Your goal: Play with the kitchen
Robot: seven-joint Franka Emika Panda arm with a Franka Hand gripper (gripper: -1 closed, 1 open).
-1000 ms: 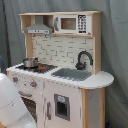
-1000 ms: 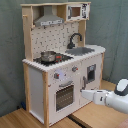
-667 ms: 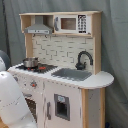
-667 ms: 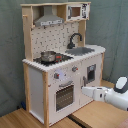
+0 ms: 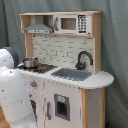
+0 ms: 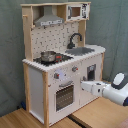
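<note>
Second exterior view is showing the toy kitchen [image 6: 57, 65] standing on a wooden floor [image 6: 95, 112] in front of a grey-green curtain [image 6: 112, 25]. The white arm [image 6: 117, 87] is reaching in from the second exterior view's right, and its gripper [image 6: 84, 86] is sitting just in front of the cabinet door [image 6: 91, 72] beside the oven door [image 6: 64, 96]; whether the fingers are open or closed, I cannot tell. A small pot [image 6: 48, 55] is resting on the stovetop, with the black faucet [image 6: 74, 39] and grey sink [image 6: 82, 50] to its right. First exterior view is showing the arm's white body [image 5: 12, 97] filling the lower left, covering part of the kitchen's front.
</note>
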